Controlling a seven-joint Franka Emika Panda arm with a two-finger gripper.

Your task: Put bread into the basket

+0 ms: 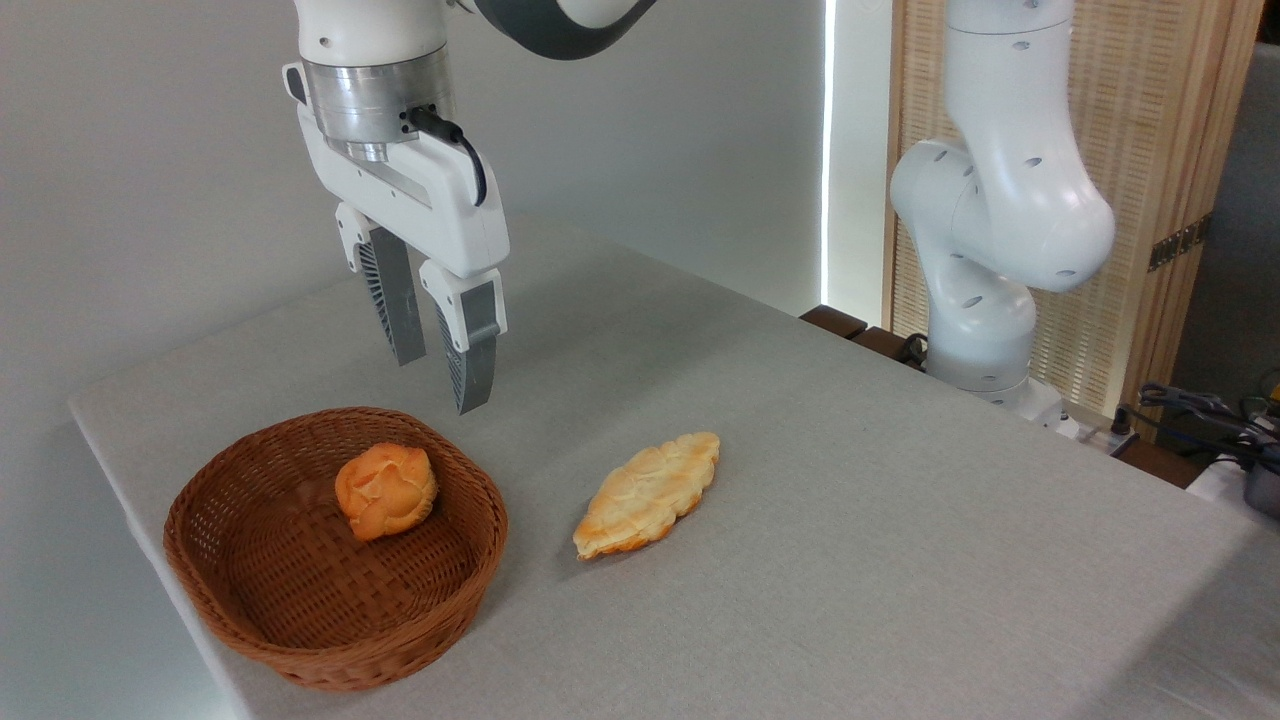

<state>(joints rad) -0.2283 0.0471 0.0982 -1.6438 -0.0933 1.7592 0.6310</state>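
Bumpy, leaf-shaped bread (648,495) beside the woven wicker basket (300,640), ribbed pincer (443,385) parted, empty above.

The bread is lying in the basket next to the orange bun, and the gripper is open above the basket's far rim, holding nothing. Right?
Not quite. The camera view shows the bread on the table, right of the basket; only the orange bun is inside. The gripper is indeed open, empty, above the far rim.
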